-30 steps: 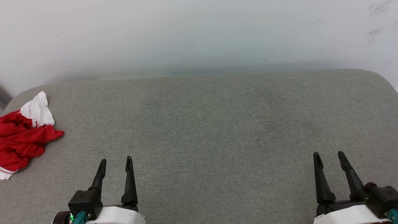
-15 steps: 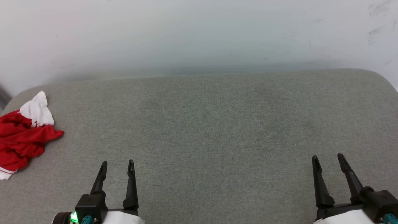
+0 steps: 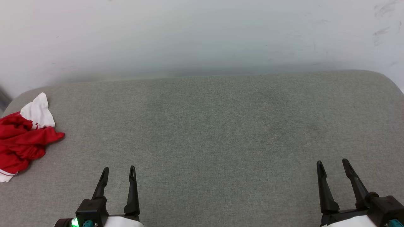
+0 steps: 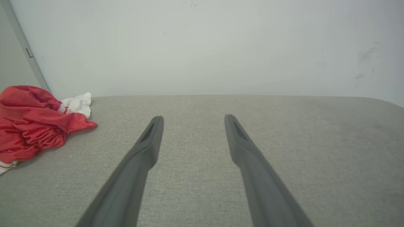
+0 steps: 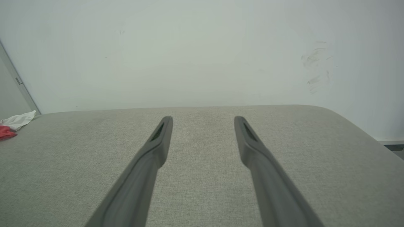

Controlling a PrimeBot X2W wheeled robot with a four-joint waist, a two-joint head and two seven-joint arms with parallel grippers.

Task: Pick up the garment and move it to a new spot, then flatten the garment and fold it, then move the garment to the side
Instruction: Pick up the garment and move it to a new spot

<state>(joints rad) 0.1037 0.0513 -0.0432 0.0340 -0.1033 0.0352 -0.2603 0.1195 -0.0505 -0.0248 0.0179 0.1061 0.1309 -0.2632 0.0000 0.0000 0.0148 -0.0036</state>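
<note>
Red garment (image 3: pixel 22 138) lies crumpled at the table's (image 3: pixel 221 132) far left edge, untouched. I read both the left hand (image 3: pixel 119 168) and right hand (image 3: pixel 332 161) as wide and empty (well apart from it). Pickup, flattening, folding and side placement all remain.

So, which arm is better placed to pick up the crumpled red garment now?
The left. The garment lies crumpled at the left edge of the grey surface, much nearer the open left gripper; the open right gripper sits at the opposite side.
</note>
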